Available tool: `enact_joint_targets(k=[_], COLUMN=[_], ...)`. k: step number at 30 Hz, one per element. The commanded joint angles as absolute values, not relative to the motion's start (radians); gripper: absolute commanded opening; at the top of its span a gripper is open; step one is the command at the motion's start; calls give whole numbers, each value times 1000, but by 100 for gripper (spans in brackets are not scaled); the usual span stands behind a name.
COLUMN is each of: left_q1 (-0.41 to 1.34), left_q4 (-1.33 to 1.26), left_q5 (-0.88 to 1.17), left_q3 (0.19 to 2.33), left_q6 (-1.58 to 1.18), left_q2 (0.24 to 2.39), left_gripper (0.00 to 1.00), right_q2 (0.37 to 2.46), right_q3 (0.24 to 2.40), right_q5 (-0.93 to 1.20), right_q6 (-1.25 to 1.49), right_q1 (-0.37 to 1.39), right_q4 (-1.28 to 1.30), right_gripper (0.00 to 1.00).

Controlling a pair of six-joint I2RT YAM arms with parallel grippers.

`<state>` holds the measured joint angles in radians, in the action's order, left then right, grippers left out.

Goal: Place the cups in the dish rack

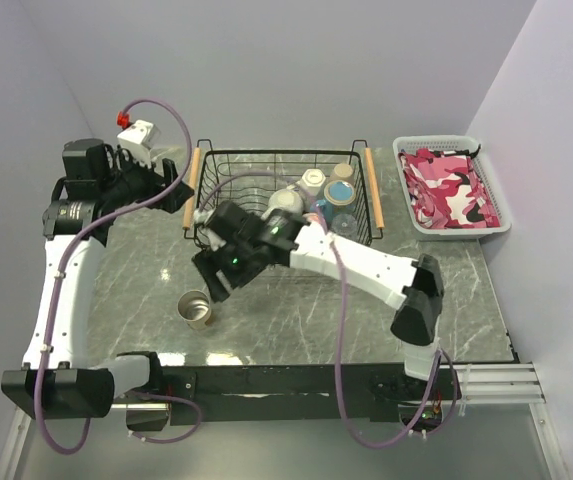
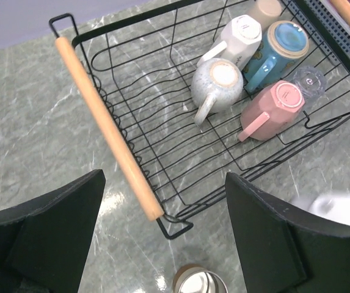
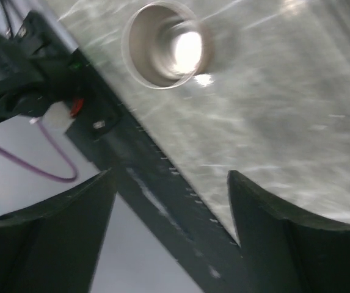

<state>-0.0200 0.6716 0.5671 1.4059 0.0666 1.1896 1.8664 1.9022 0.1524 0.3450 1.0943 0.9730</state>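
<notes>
The steel cup (image 1: pixel 197 309) stands upright on the marble table, in front of the dish rack's (image 1: pixel 228 158) left corner. My right gripper (image 1: pixel 210 284) reaches across to the left and hovers just above and behind it, open and empty. In the right wrist view the steel cup (image 3: pixel 165 44) lies ahead of the gripper (image 3: pixel 171 175), not between the fingers. Several cups lie in the rack's right half: white mug (image 2: pixel 240 36), speckled white mug (image 2: pixel 218 81), blue mug (image 2: pixel 283 46), pink mug (image 2: pixel 273 105), clear glass (image 2: pixel 309 79). My left gripper (image 2: pixel 164 178) hangs open above the rack's left wooden handle (image 2: pixel 107 125).
A white plastic basket (image 1: pixel 407 187) with pink camouflage cloth sits at the back right. The table's near edge and a black rail (image 3: pixel 156 201) lie in front of the right gripper. Purple cables loop around both arms.
</notes>
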Motion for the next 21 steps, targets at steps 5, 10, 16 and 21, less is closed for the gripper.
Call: enact_joint_targets(k=[5,10,16,21], left_q1=[-67,-71,-74,-72], left_q4=[710,753,799,813], left_q5=[558,563,571,578], left_q3=[1368,1351,1332,1315], left_q6=[57,66,71,72], left_q2=[1072,1011,968,957], left_gripper=[86,86,86,86], right_q2=[2008,2066,2106,2140], right_q3=[1888,1907,1888,1893], right_q5=[184,138,61,46], right_q6=[414,417,422,439], right_q1=[1160,1161,1158,1160], right_q4=[801,753,706,684], right_gripper=[62,59,58,57])
